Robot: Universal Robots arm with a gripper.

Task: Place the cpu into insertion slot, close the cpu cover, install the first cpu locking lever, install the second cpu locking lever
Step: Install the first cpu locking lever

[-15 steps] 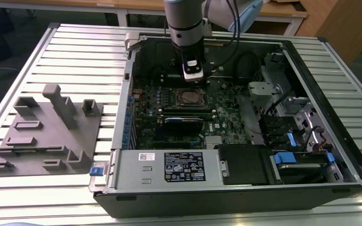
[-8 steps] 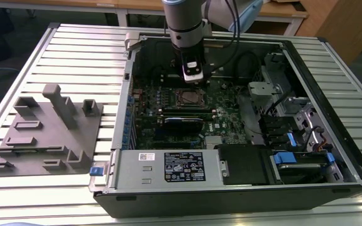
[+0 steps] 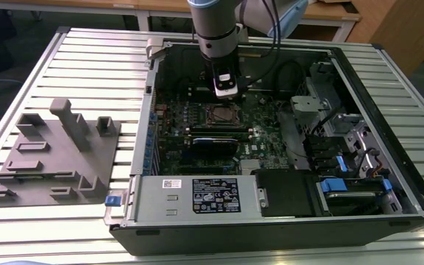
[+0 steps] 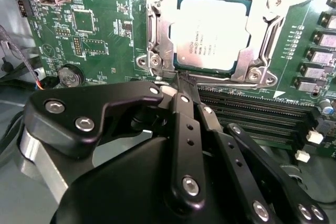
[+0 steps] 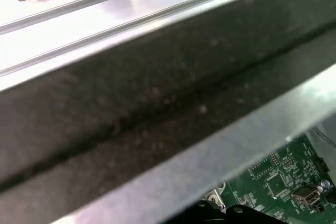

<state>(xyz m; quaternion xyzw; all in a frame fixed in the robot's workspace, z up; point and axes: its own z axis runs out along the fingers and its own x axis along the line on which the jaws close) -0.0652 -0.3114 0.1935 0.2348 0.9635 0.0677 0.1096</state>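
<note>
Clenched black tool (image 4: 182, 80), tips pressed together at the insertion slot (image 4: 153, 51) edge; cannot tell whether pinching a locking lever. Just beyond the tips, cpu (image 4: 210, 30) seated, cpu cover (image 4: 257, 24) folded down around it. Judged past halfway, levers seemingly unsettled. Green motherboard (image 4: 89, 30) around, computer case (image 3: 271, 232) on slatted surface (image 3: 86, 55).
</note>
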